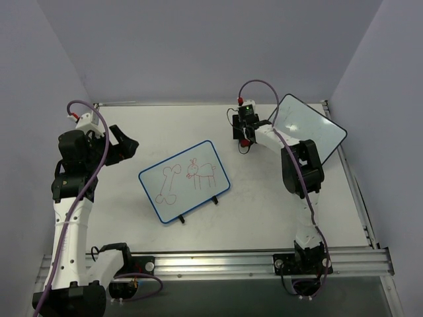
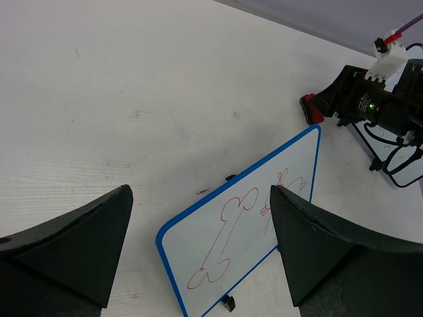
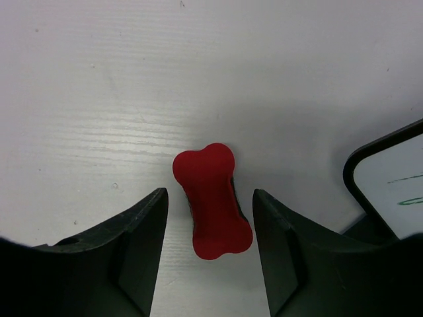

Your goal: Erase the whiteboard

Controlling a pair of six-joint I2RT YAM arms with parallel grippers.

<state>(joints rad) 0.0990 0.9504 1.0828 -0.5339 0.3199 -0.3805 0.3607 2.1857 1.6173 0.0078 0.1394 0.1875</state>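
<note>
The whiteboard [image 1: 185, 179], blue-framed on small black feet, stands mid-table with a red bone and a red animal drawn on it. It also shows in the left wrist view [image 2: 244, 251]. A red bone-shaped eraser [image 3: 211, 201] lies flat on the table between the open jaws of my right gripper [image 3: 210, 198], not touched by either finger. In the top view the right gripper [image 1: 244, 141] is right of and behind the whiteboard. My left gripper [image 1: 130, 147] is open and empty, left of the whiteboard and above the table [image 2: 199, 191].
A black-framed whiteboard [image 1: 307, 125] with faint marks leans at the back right, just right of the right gripper; its corner shows in the right wrist view [image 3: 390, 178]. Metal rails [image 1: 218, 263] run along the table's near edge.
</note>
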